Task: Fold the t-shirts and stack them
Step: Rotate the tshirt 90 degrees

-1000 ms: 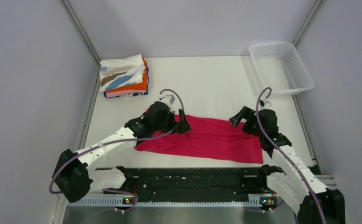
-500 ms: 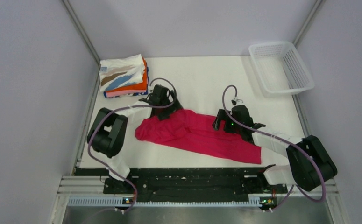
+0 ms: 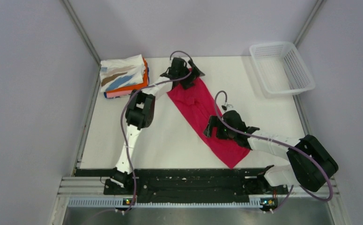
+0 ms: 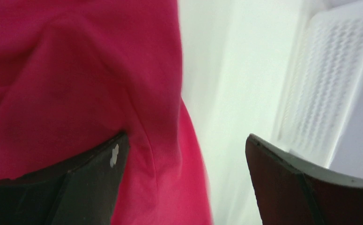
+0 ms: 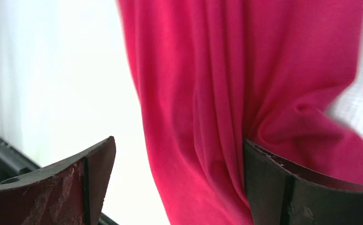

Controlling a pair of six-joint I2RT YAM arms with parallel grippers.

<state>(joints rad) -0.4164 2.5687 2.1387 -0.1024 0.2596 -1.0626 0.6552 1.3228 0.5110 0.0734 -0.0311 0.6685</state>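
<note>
We have a far-left stack of folded shirts; the red shirt lies diagonal and unfolded, left gripper and right gripper spread wide over it.

The light is soft and even from overhead, leaving only faint shadows on the white table. Both wrist views are blurred. The magenta-red t-shirt smears out of focus, the basket washes pale, and bare tabletop glares white.
</note>
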